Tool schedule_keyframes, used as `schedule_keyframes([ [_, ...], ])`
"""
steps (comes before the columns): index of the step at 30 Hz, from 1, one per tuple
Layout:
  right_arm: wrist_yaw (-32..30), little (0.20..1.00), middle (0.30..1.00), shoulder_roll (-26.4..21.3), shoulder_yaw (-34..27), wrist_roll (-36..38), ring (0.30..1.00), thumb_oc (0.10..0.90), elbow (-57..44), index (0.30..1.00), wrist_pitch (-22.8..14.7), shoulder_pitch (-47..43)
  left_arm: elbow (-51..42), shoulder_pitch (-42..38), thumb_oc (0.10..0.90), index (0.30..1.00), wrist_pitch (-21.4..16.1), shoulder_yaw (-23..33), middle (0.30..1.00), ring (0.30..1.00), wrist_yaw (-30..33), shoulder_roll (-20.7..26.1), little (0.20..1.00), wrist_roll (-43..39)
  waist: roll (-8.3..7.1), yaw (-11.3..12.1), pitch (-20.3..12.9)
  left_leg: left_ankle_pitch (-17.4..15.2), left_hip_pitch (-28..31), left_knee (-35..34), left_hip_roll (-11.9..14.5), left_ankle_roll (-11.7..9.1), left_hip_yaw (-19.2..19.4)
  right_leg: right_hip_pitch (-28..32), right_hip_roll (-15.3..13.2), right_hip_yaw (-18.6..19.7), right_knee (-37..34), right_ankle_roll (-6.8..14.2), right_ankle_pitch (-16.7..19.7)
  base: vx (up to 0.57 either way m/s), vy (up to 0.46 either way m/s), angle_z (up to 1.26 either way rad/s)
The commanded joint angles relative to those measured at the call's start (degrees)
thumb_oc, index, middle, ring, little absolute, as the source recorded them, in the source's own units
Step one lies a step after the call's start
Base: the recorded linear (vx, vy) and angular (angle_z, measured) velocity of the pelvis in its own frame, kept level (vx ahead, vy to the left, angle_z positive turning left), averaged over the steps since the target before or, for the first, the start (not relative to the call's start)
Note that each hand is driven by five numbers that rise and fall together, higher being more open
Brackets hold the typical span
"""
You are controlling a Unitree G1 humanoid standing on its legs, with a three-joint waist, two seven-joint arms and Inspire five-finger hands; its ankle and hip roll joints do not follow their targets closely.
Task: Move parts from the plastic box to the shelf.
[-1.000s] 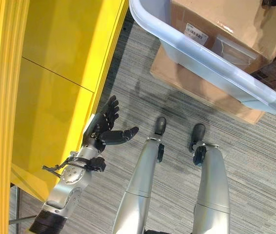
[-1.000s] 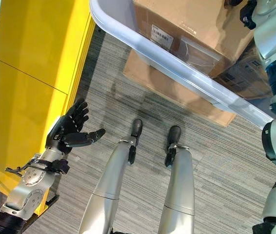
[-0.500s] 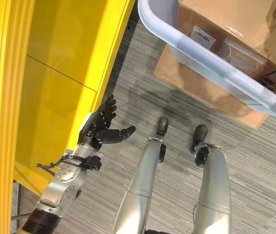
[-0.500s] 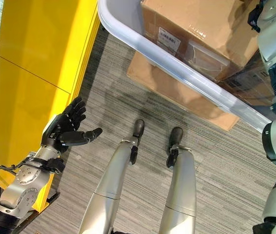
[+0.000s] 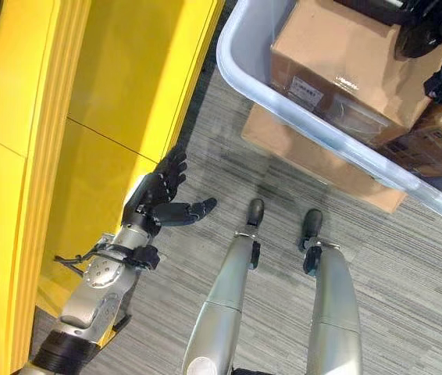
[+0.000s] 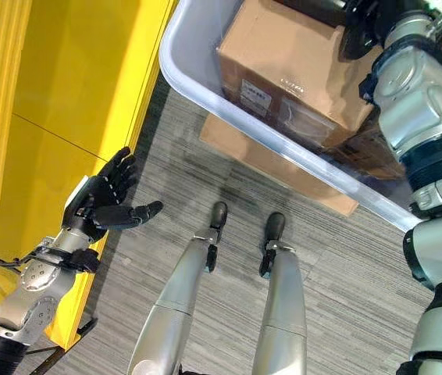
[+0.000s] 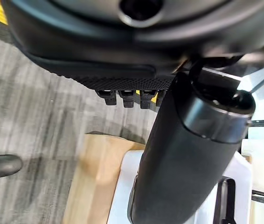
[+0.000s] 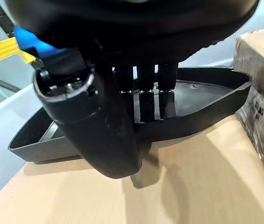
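**Black part lies on the carton inside the plastic box**

Black and shallow, the moulded part (image 8: 136, 119) rests on top of the brown cardboard carton (image 6: 299, 70) that sits inside the pale translucent plastic box (image 6: 205, 94). We see the right hand (image 8: 104, 116) hanging directly over the part's rim in the right wrist view, fingers pointing down towards it and the thumb in front. Those fingers curl at the part; whether they touch it, we cannot tell. In the right eye view the right arm reaches up over the far side of the box, and the hand itself is hard to make out there.

The box stands on a flat sheet of cardboard (image 5: 315, 160) laid on the grey striped carpet (image 5: 408, 273). Another brown carton sits inside the box on the right.

The yellow shelf (image 5: 119, 86) runs down the left side of the eye views. Our left hand (image 5: 155, 201) hovers just beside its lower panel, above the carpet, with the fingers spread straight and the thumb held out sideways; it holds nothing. The left wrist view shows the same released fingers, with the carpet beyond them.
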Motion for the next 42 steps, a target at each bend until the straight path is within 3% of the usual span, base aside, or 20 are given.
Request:
schedule_keyframes([
  [1,0.06,0.300,0.300,1.55,-0.97,-1.61,0.300,0.400,-4.70,0.300,-3.64,2.53,-3.71,-0.31,0.900,1.000,-4.69,4.33,1.000,1.000,-0.21,-0.28,1.000,-0.91,-0.82,0.38,0.74,-4.94,3.70,-1.38,0.31,2.75,4.18,4.15,1.32,0.04,-3.55,0.65,-4.14,-0.05,-0.011,-0.13],
  [3,-0.09,0.300,0.300,1.89,-2.28,-2.00,0.300,0.400,-7.52,0.300,-3.57,4.27,-3.67,-0.33,0.900,1.000,-4.68,4.66,1.000,1.000,-0.32,-0.64,1.000,-0.75,-1.22,0.04,0.74,-4.65,5.32,-2.47,0.38,2.70,4.19,5.55,1.43,0.13,-4.87,0.75,-3.72,-0.07,-0.006,-0.07],
  [4,0.25,0.300,0.300,1.96,-2.79,-2.38,0.300,0.400,-8.63,0.300,-3.76,4.07,-3.66,-1.01,0.900,1.000,-4.74,5.20,1.000,1.000,-0.35,-0.78,1.000,-0.55,-1.40,-0.15,0.74,-2.78,4.25,-3.36,0.59,2.90,4.57,4.63,1.39,-0.40,-6.13,0.44,-1.85,-0.10,-0.001,-0.02],
  [13,4.53,0.300,0.300,4.30,-8.91,-6.78,0.300,0.400,-22.59,0.300,-4.67,16.24,-4.10,-1.06,0.900,1.000,-3.48,7.38,1.000,1.000,-0.41,-2.70,1.000,1.30,-4.24,-2.42,0.74,-0.26,14.66,-11.09,1.35,1.83,5.93,14.78,2.34,-0.02,-14.92,1.50,1.22,-0.07,-0.017,-0.11],
  [26,8.11,0.300,0.300,5.71,-13.01,-8.29,0.300,0.400,-28.96,0.300,-7.33,24.10,-5.94,-1.14,0.900,1.000,-1.81,9.06,1.000,1.000,-0.16,-4.17,1.000,3.60,-6.11,-3.16,0.74,1.42,25.33,-17.24,2.50,1.05,6.19,25.30,1.78,0.19,-21.21,2.81,3.13,-0.02,-0.009,-0.03],
  [33,13.05,0.300,0.300,3.81,-19.32,-5.79,0.300,0.400,-38.28,0.300,-9.74,32.04,-8.39,0.88,0.900,1.000,-1.09,12.18,1.000,1.000,-1.45,-3.85,1.000,8.47,-6.51,-3.88,0.74,1.85,34.62,-21.74,3.27,0.73,6.20,34.70,1.43,0.70,-25.95,4.04,4.18,0.00,0.002,0.00],
  [42,19.64,0.300,0.300,2.88,-25.08,-1.40,0.300,0.400,-44.92,0.300,-12.28,39.63,-10.04,4.12,0.900,1.000,-1.25,15.22,1.000,1.000,-5.82,-2.65,1.000,10.20,-7.67,-4.48,-4.12,1.63,41.42,-26.35,3.95,0.50,6.32,42.23,1.10,1.37,-31.64,4.94,5.67,0.06,0.015,-0.02],
])
